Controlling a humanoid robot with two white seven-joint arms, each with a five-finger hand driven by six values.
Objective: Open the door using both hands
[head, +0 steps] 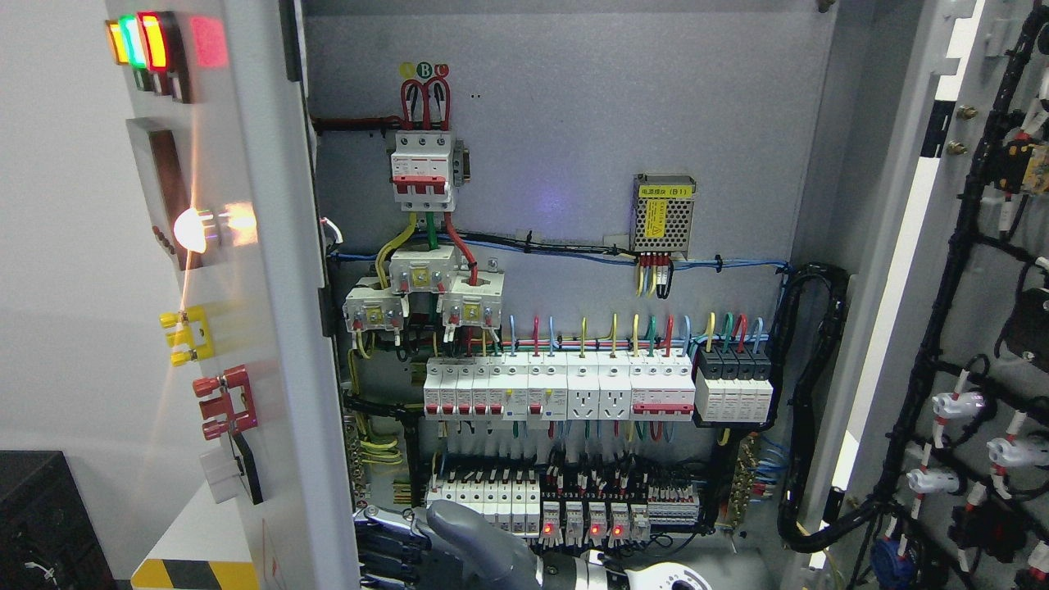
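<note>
The electrical cabinet stands open. Its left door (pixel 270 328) is swung out and seen nearly edge-on, with lit indicator lamps (pixel 139 41) and switches on its face. The right door (pixel 967 328) is swung wide at the right, its inner side covered with black wiring. My right hand (pixel 393 541) shows at the bottom edge, its arm (pixel 639 578) entering right of the middle and reaching left. Its dark fingers (pixel 381 533) stretch out against the inner edge of the left door, with the grey thumb (pixel 459 524) raised apart. It holds nothing. No left arm shows.
Inside, the back panel (pixel 574 123) carries a red-and-white main breaker (pixel 422 168), rows of breakers (pixel 557 389), relays with red lights (pixel 586 520) and a small power supply (pixel 664 215). A thick black cable bundle (pixel 807 410) loops at the right inner wall. A black box (pixel 41 516) sits at lower left.
</note>
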